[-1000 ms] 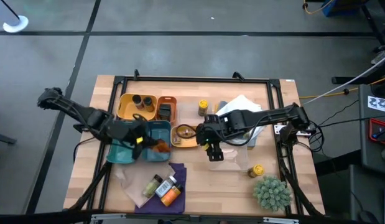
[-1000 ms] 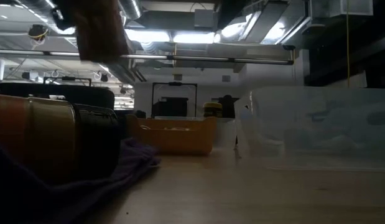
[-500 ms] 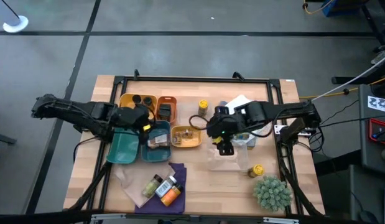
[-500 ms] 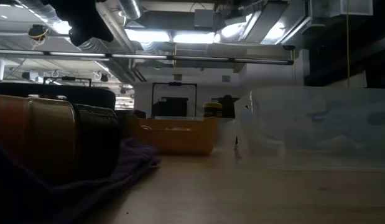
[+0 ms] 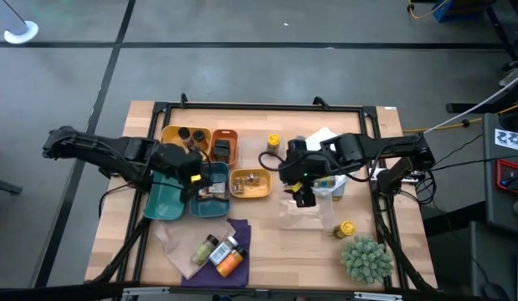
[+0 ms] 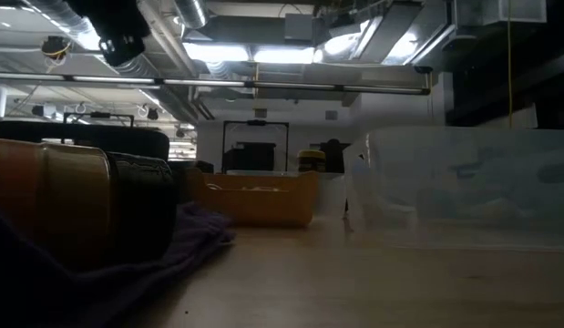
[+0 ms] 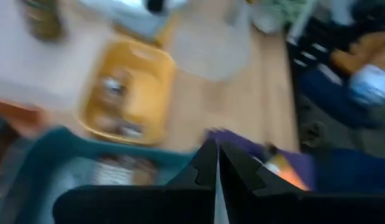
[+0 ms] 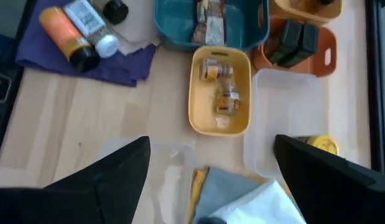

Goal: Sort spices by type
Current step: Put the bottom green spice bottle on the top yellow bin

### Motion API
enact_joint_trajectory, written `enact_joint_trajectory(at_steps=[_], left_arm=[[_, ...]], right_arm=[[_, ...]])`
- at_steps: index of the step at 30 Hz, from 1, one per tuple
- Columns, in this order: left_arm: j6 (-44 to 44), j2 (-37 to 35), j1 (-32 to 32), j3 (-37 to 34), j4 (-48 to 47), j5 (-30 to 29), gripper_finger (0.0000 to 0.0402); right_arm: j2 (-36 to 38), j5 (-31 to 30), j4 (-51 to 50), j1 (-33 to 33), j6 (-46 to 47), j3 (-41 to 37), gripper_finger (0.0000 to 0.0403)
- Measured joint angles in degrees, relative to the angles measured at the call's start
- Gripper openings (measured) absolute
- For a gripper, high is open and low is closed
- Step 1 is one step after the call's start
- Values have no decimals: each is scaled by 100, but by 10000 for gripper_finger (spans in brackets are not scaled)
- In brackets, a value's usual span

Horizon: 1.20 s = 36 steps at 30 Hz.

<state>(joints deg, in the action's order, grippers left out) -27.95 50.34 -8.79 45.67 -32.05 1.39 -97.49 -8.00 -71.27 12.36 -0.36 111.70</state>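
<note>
Lying on the purple cloth (image 5: 233, 242) near the tabletop's (image 5: 267, 242) front edge, your three spice bottles (image 5: 220, 251) rest on their sides, long axes slanted. More spices sit in the teal tray (image 5: 210, 186) and small yellow tray (image 5: 250, 184). Your left gripper (image 5: 194, 177), pressed together, hovers over the teal tray; your right gripper (image 5: 303, 199) is spread wide above a clear container (image 5: 302, 213). Grey floor surrounds the tabletop.

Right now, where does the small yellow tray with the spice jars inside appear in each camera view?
High view: small yellow tray at table centre, between both arms.
Low view: a yellow tray stands mid-picture; I cannot tell whether it is the same one.
Left wrist view: upper left, blurred.
Right wrist view: centre.
Shared landmark: the teal tray beside it.
</note>
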Motion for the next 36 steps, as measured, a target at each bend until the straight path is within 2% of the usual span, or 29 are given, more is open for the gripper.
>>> enact_joint_trajectory(at_steps=[8,15,20,23,30,36], left_arm=[[-1344,424,-646,0,-29,906,4],[-2206,795,-1176,0,-30,1007,4],[-2510,1076,-1644,0,-21,1276,11],[-2987,1327,-1870,0,-26,1285,42],[-3652,1997,-2226,0,47,1455,148],[-4100,2532,-2388,0,240,1454,196]], right_arm=[[0,3,152,0,5,0,342],[-2,425,453,0,49,0,342],[-4,460,435,0,50,0,342],[-4,460,433,0,50,0,342],[-4,460,424,0,9,0,342],[-4,613,426,2,7,0,342]])
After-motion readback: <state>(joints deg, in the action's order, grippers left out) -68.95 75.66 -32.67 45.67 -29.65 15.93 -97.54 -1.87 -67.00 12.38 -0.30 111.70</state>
